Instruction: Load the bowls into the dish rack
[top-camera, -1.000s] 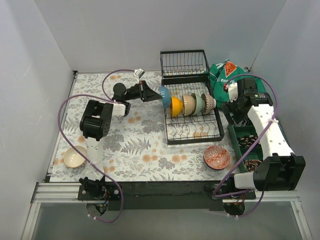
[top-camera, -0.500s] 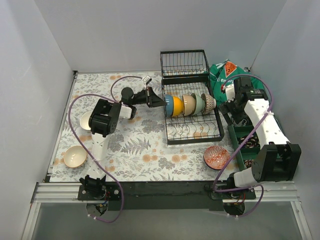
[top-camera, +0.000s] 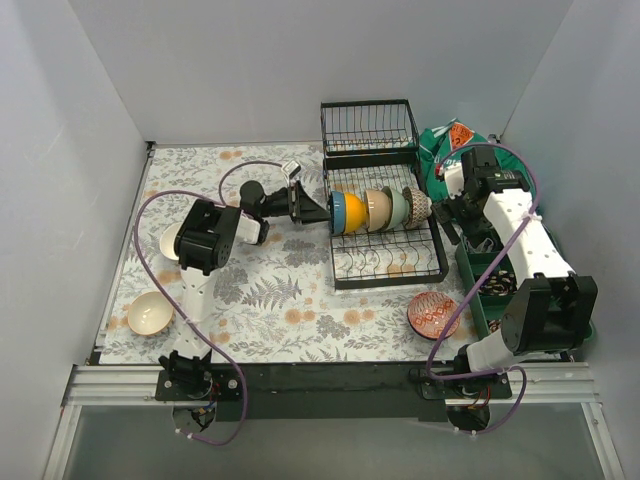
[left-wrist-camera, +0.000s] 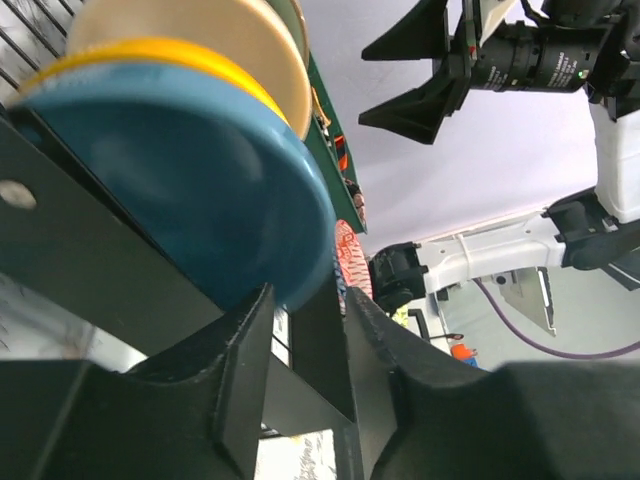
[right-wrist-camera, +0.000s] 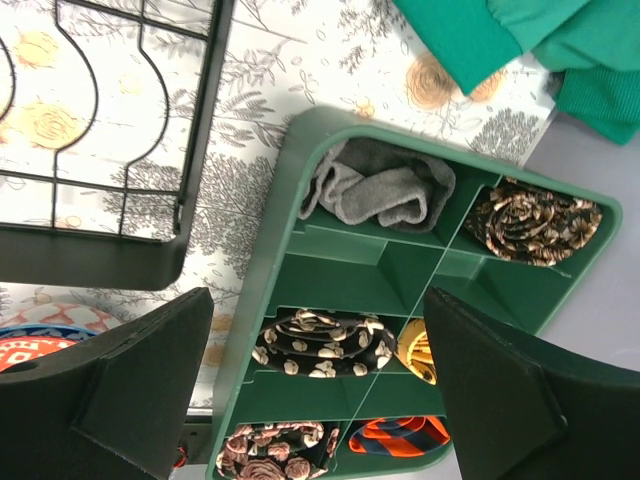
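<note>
Blue bowl (left-wrist-camera: 190, 190): just released by my left jaws, standing on edge at the left end of the dish rack (top-camera: 388, 264), against the yellow-orange bowl (top-camera: 350, 212). Right jaws spread wide, gripping nothing, above the green tray (right-wrist-camera: 350, 270). Red patterned bowl (top-camera: 433, 314) and cream bowl (top-camera: 148, 314) lie on the table (top-camera: 270, 290).

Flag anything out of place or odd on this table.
Nothing looks spilled or broken. Three bowls lie outside the rack: the cream bowl near left, the white bowl farther back on the left, and the red patterned bowl by the rack's near right corner. The racked bowls stand in an even row.
</note>
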